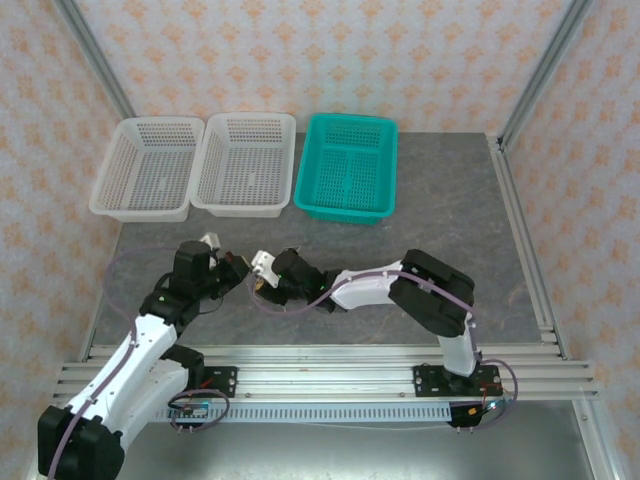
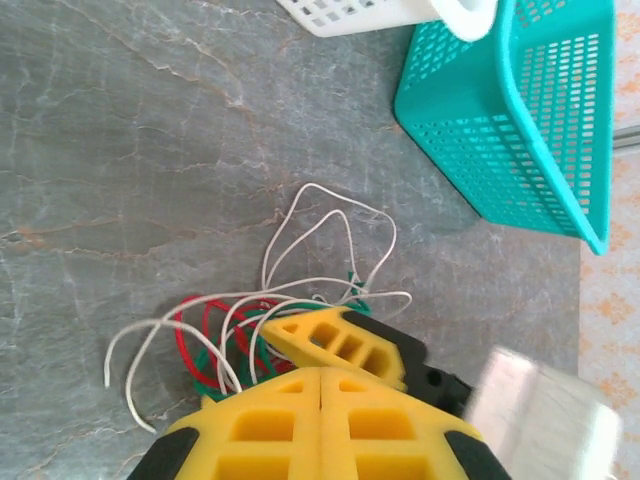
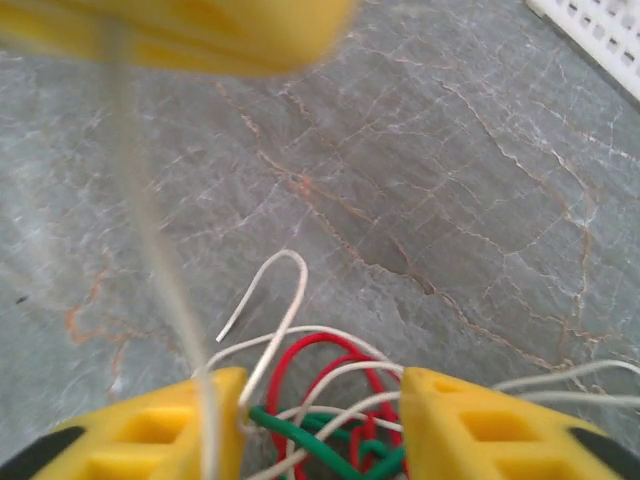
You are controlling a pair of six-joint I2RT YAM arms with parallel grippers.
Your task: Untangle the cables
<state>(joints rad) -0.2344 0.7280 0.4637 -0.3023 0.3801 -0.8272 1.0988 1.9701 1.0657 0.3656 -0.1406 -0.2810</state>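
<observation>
While cables (image 3: 322, 343) lay tangled on counter (image 3: 450, 150), right pincer (image 3: 322, 392) stood partly open, straddling tangle; left pincer (image 2: 320, 385) just beside, clamped shut on cream strand rising from heap.

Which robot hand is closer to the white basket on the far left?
Left. The left gripper is in front of the white basket, off to its right; the right gripper is just past it, farther right.

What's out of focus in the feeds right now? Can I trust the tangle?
Right wrist: left gripper at top is a yellow blur, the white cable under it soft, the cables inside the right gripper sharp. Left wrist: cables sharp; pale blur lower right. Top external: evenly lit, no glare.
</observation>
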